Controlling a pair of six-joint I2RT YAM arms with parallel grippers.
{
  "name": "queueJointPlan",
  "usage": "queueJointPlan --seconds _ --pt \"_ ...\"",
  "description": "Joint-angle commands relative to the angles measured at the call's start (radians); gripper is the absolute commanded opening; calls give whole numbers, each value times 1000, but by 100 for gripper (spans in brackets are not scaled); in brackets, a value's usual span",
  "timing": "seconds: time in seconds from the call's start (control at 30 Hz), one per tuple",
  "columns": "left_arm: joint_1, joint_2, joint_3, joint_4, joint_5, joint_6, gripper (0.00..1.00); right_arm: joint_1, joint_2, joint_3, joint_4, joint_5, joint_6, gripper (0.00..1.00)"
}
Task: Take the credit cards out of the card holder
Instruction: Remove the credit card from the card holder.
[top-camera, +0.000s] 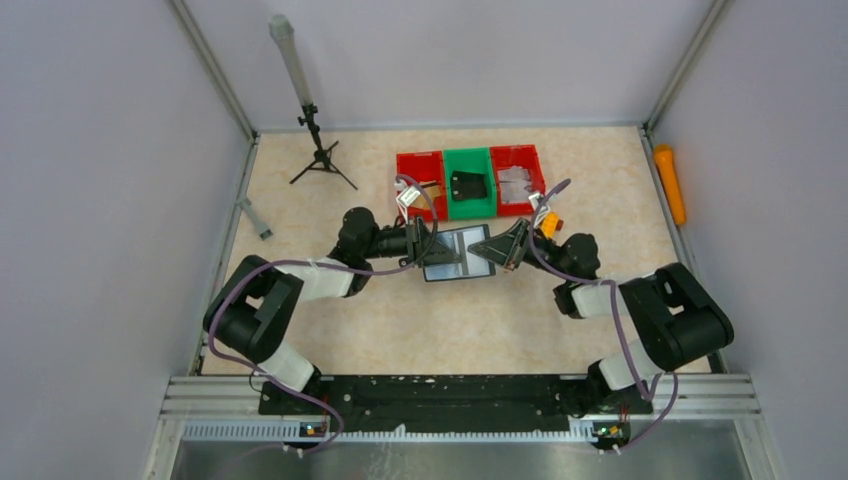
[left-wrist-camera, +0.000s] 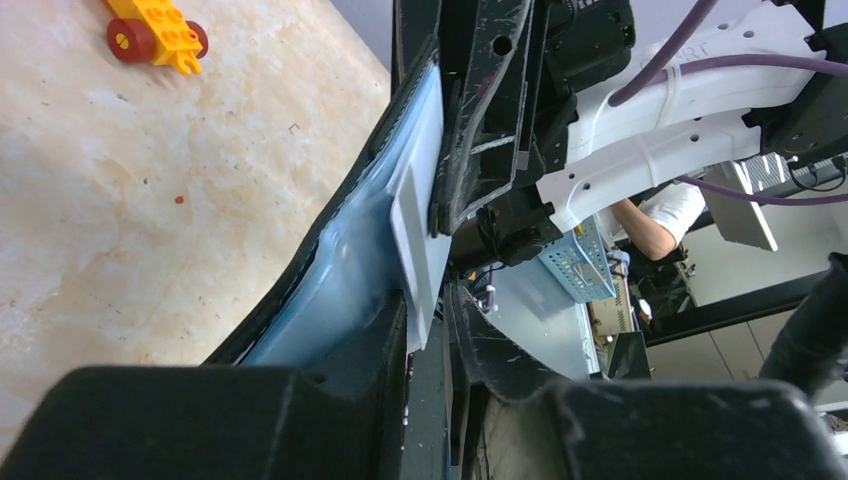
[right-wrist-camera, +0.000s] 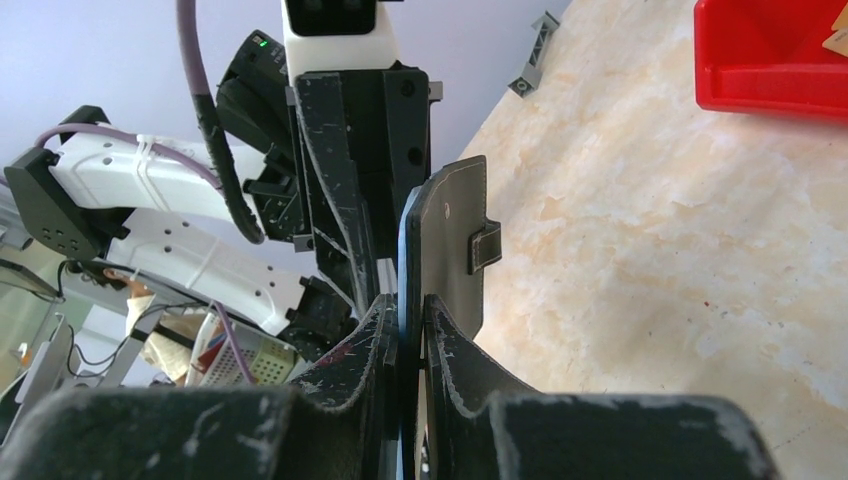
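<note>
The card holder hangs open above the table between my two grippers, its pale grey-blue inside facing up. My right gripper is shut on its right flap. In the right wrist view that black flap, with its small closing tab, stands edge-on between my fingertips. My left gripper reaches over the holder's left half. In the left wrist view a pale grey credit card lies against the shiny blue lining, and its lower end sits between my left gripper's fingers.
Two red bins and a green bin holding a small black case stand behind the holder. A black tripod is back left, an orange cylinder is at the right wall, and a yellow toy block lies on the table.
</note>
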Motion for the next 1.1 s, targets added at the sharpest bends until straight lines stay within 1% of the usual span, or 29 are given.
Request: queueJointPlan --seconds 0.0,0.1,0.23,0.27,0.37,0.4,0.53,0.67,0.77,1.07 --pt "-1 6 6 108 21 -27 22 12 9 23 69 -19 -3 0" --pt "-4 8 9 108 25 -29 21 19 8 30 45 -15 -18 0" --pt "-5 18 13 108 27 -34 16 24 9 33 47 -21 -21 0" --pt "-5 18 14 107 27 -34 13 25 9 33 50 -22 -21 0" --pt "-4 16 14 97 17 -26 0 26 11 36 48 -27 -20 0" --pt "-3 12 14 80 10 -15 0 26 12 36 50 -28 -21 1" --pt "3 -21 3 24 -16 23 0 25 9 34 53 -36 -25 18" --pt "24 -40 -11 8 -36 31 0 19 -6 21 45 -21 -37 26" --pt "43 -45 -20 9 -43 21 0 6 -19 10 40 -8 -40 27" --pt "61 -45 -33 36 -39 2 0 -6 -28 5 39 -11 -35 24"
